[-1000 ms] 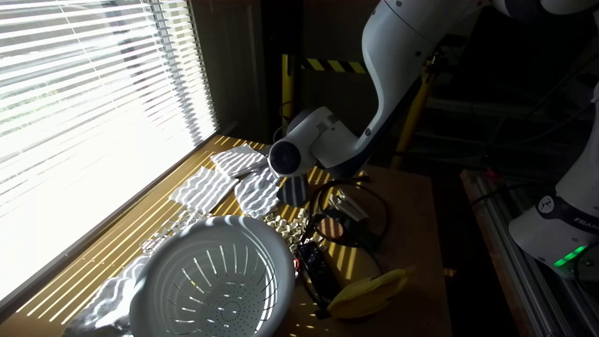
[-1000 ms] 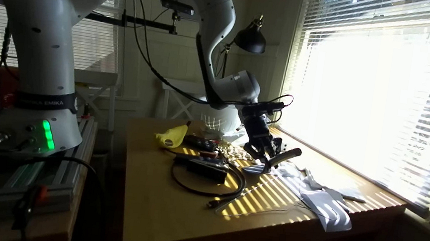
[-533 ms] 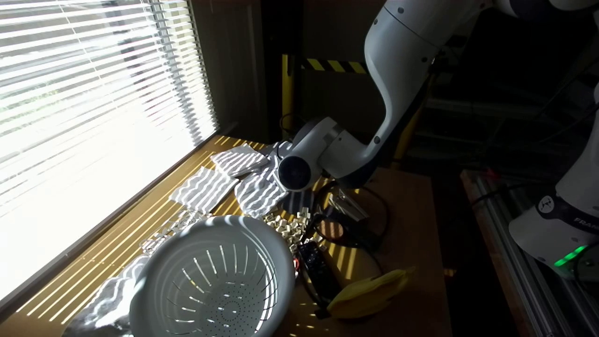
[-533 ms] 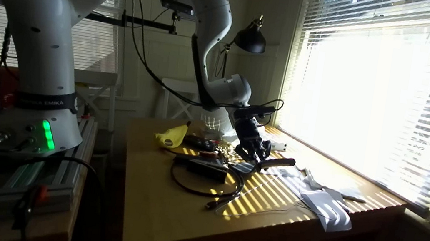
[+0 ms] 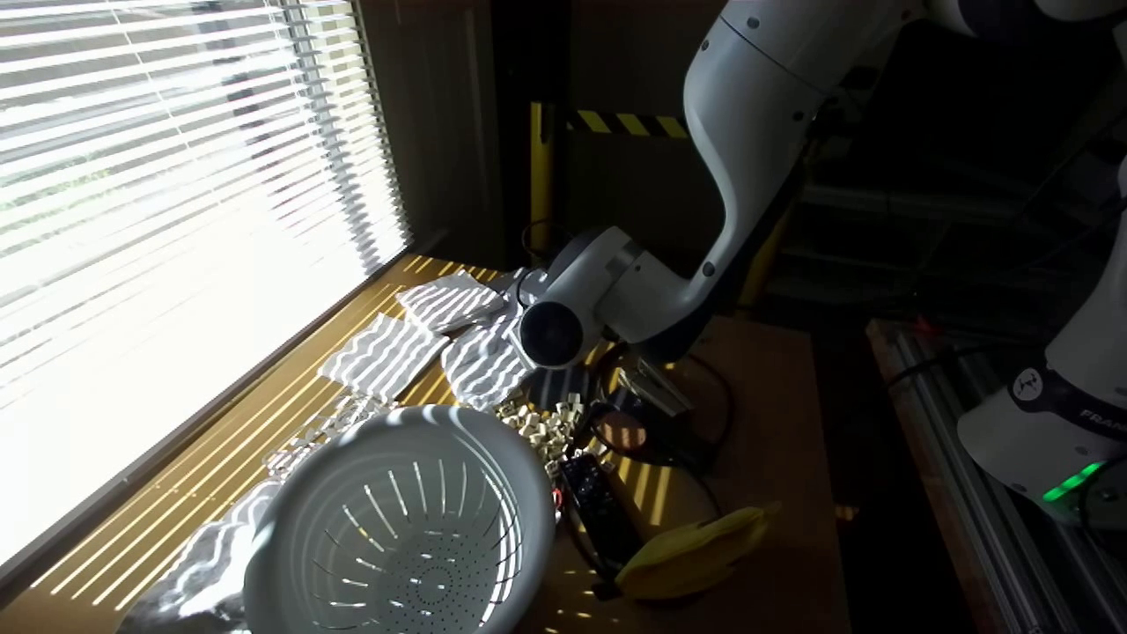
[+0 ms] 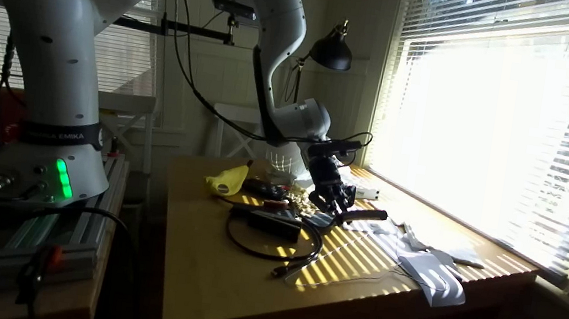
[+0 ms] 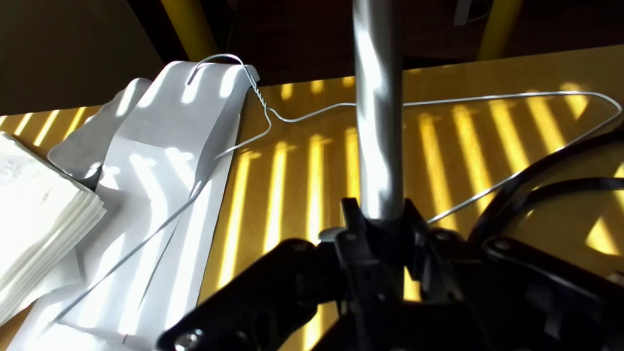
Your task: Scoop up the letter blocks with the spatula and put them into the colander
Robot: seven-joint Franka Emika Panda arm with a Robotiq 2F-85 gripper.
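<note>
The letter blocks lie in a loose pale pile on the table beside the colander; they also show in an exterior view. The white slotted colander stands close by the pile and is partly behind the arm in an exterior view. My gripper is shut on the handle of the spatula, whose shiny handle rises between the fingers in the wrist view. The dark spatula blade is low, at the edge of the pile; I cannot tell whether it touches the table.
A black remote-like device, a yellow banana-shaped thing and a black cable lie near the pile. White sheets or cloths lie toward the window. A wire hanger lies under the gripper side.
My gripper has moved down and toward the robot's base side with the spatula in it. The blade has come lower and closer to the blocks. The blocks and colander have not visibly moved.
</note>
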